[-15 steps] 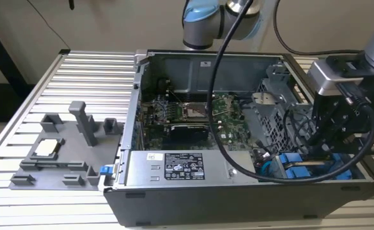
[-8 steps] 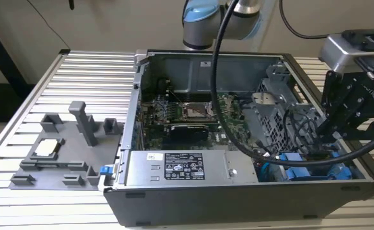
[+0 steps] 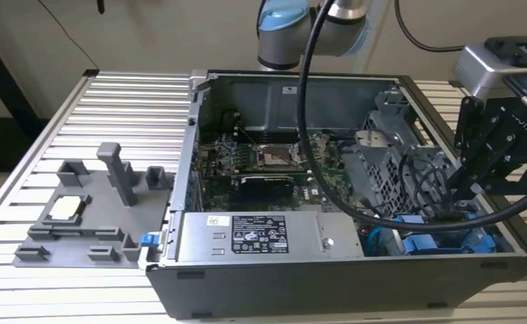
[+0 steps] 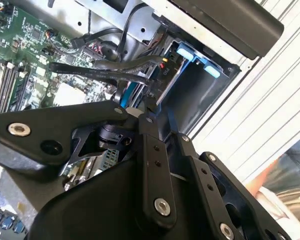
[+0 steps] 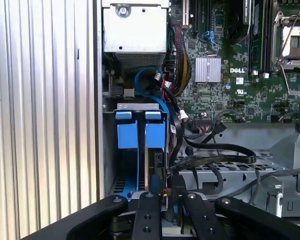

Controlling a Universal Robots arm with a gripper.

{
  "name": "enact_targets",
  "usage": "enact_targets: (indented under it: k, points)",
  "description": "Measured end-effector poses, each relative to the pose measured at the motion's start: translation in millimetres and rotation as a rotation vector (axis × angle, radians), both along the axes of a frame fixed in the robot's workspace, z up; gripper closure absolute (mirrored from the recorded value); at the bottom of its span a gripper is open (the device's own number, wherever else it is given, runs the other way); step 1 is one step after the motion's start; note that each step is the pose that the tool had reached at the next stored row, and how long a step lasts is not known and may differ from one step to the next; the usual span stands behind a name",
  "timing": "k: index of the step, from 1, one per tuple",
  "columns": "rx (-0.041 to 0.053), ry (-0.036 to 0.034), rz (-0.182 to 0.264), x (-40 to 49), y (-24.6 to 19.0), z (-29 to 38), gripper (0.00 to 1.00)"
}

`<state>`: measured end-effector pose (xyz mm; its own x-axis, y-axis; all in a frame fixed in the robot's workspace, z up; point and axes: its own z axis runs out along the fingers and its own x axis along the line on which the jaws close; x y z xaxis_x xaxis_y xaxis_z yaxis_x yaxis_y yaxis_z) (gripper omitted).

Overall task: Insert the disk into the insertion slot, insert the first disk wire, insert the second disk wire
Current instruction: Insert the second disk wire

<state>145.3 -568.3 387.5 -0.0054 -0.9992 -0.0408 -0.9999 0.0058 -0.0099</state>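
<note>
1 gripper (image 5: 162,197) of mine was clenched on a black wire connector (image 5: 158,161) at the insertion slot (image 5: 140,145), beside the blue rails.

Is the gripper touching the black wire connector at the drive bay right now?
Touching. In the second wrist view the gripper pinches the black wire connector at the insertion slot, with no gap visible.

Claw (image 3: 465,196) over insertion slot (image 3: 443,239) (inside case (image 3: 335,277))
</note>
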Motion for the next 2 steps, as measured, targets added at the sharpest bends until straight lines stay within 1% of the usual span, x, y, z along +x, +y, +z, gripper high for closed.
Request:
enact_targets:
  k: [2]
  points:
    - [0.0000, 0.0000, 0.000, 0.0, 0.0, 0.0, 0.76]
